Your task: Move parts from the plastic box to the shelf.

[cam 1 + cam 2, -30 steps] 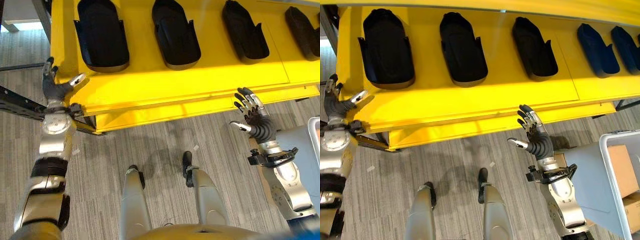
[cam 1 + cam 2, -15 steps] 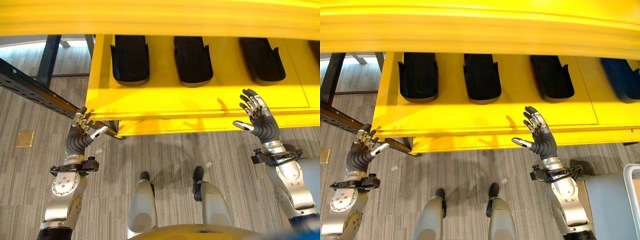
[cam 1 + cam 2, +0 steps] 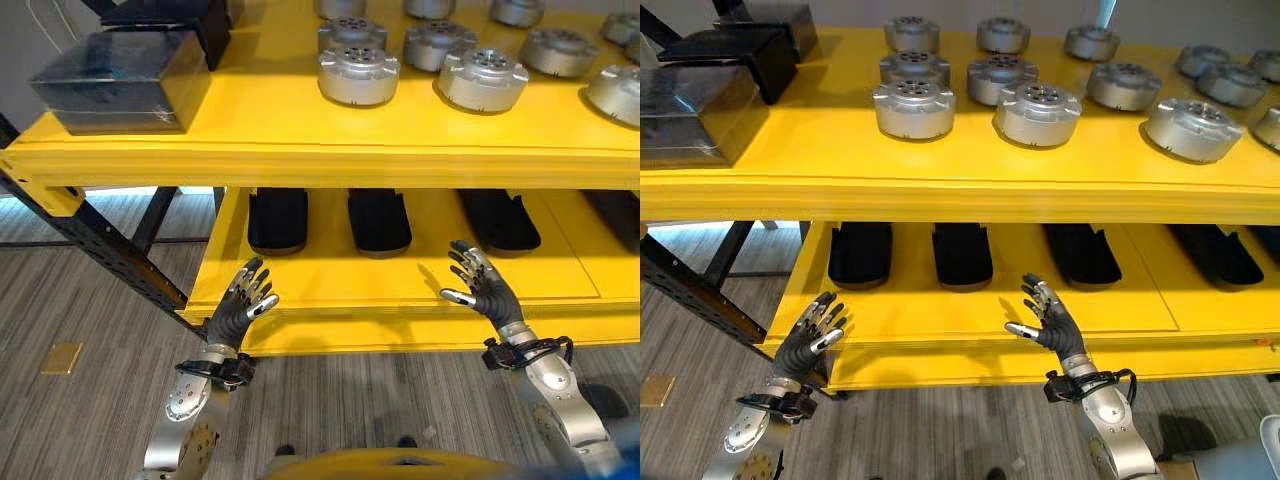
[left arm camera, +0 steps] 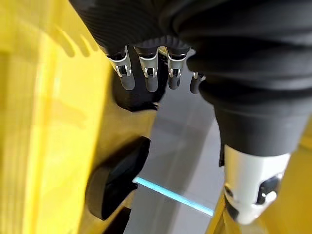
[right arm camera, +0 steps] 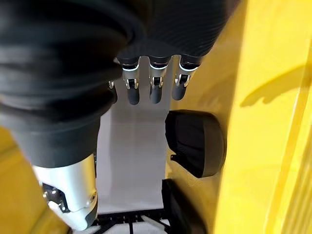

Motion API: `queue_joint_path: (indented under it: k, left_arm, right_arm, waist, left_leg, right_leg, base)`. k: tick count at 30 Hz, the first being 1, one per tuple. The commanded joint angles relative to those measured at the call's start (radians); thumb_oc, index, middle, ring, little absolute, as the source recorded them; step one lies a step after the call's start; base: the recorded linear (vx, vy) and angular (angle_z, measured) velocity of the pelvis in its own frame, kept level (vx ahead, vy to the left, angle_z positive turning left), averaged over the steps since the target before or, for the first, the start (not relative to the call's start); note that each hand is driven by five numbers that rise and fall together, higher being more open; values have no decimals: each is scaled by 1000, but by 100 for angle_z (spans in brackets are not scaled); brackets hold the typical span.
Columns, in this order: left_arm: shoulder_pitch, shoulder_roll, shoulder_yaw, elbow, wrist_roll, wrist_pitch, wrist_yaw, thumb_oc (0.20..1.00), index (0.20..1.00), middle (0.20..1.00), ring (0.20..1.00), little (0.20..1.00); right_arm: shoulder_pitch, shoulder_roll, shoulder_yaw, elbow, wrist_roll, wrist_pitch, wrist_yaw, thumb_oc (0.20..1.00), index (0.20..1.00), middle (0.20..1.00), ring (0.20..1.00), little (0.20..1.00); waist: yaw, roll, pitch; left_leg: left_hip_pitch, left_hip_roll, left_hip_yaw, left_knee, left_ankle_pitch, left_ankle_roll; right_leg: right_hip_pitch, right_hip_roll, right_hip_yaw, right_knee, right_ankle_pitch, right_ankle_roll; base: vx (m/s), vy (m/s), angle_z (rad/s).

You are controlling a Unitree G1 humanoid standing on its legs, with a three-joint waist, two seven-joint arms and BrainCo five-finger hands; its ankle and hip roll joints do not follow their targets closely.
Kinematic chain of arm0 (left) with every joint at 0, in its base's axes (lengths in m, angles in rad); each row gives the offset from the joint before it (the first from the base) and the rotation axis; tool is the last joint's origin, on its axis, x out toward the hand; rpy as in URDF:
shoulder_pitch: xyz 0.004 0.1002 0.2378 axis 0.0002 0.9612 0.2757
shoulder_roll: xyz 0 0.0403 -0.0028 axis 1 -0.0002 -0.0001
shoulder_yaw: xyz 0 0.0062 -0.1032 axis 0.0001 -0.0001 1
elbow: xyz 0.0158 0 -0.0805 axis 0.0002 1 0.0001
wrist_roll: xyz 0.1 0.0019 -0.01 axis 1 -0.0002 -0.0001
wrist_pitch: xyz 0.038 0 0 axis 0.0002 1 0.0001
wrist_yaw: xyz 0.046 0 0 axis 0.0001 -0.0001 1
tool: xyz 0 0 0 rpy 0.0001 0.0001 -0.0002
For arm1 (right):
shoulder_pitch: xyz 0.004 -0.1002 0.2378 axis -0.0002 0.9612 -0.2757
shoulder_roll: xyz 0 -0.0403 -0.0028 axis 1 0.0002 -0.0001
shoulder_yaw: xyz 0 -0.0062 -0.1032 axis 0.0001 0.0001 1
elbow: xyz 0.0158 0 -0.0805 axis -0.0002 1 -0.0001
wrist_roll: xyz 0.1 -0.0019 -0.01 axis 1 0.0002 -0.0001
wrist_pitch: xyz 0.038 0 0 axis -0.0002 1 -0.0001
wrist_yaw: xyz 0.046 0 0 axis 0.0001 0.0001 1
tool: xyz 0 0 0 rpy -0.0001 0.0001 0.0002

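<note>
We find left hand [image 3: 240,305] and right hand [image 3: 480,290] open, empty, near the shelf [image 3: 300,150]; round metal parts [image 3: 357,74] rest there.

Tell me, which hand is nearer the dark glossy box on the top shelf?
Left. The left hand hangs below the dark glossy box, at the yellow shelf's left end; the right hand is far right.

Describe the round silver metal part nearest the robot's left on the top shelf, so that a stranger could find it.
Start at the yellow metal shelf's upper level, where round silver metal parts stand in rows. In the front row, take the round silver metal part closest to the dark rectangular boxes. It alone has those boxes as its neighbour on one side.
</note>
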Motion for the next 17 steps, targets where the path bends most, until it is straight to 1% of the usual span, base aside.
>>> queue_joint_path:
  k: [1, 3, 6, 11, 17]
  left_arm:
    - [-48, 1, 14, -2, 35, -38, -6, 1000, 1000, 1000, 1000, 1000]
    - [-42, -7, 25, 12, 38, -45, -2, 1000, 1000, 1000, 1000, 1000]
    - [-48, -14, 36, 25, 39, -52, 10, 1000, 1000, 1000, 1000, 1000]
    - [-50, -23, 38, 34, 32, -56, 17, 1000, 1000, 1000, 1000, 1000]
    - [-45, -25, 37, 25, 45, -52, 26, 1000, 1000, 1000, 1000, 1000]
  right_arm:
    - [-37, -17, 6, -18, 20, -31, -9, 1000, 1000, 1000, 1000, 1000]
    - [-36, -4, 24, -11, 25, -27, -3, 1000, 1000, 1000, 1000, 1000]
    - [-31, 2, 31, -4, 28, -26, -3, 1000, 1000, 1000, 1000, 1000]
    - [-28, 6, 37, -4, 34, -25, -2, 1000, 1000, 1000, 1000, 1000]
    - [-23, 3, 32, -9, 31, -27, -8, 1000, 1000, 1000, 1000, 1000]
  waist:
    - [4, 10, -13]
    - [2, 6, -23]
    - [-1, 2, -27]
    - [-1, -3, -24]
    - [-3, -4, -18]
  left_leg:
    - [-33, 41, 36, 14, 90, 20]
    - [-13, 30, 54, -21, 95, 26]
    - [-1, 23, 62, -29, 93, 30]
    - [7, 15, 65, -30, 89, 34]
    - [12, 17, 67, -24, 84, 36]
  right_leg:
    - [-50, -54, 66, 88, 2, 54]
    - [-56, -64, 86, 80, 17, 64]
    - [-55, -72, 96, 76, 25, 71]
    - [-50, -79, 101, 75, 27, 73]
    - [-47, -81, 105, 81, 23, 74]
  base:
    - [-46, 106, -11]
    - [-25, 82, -23]
    - [0, 43, -24]
    - [11, 17, -1]
    - [21, 5, 0]
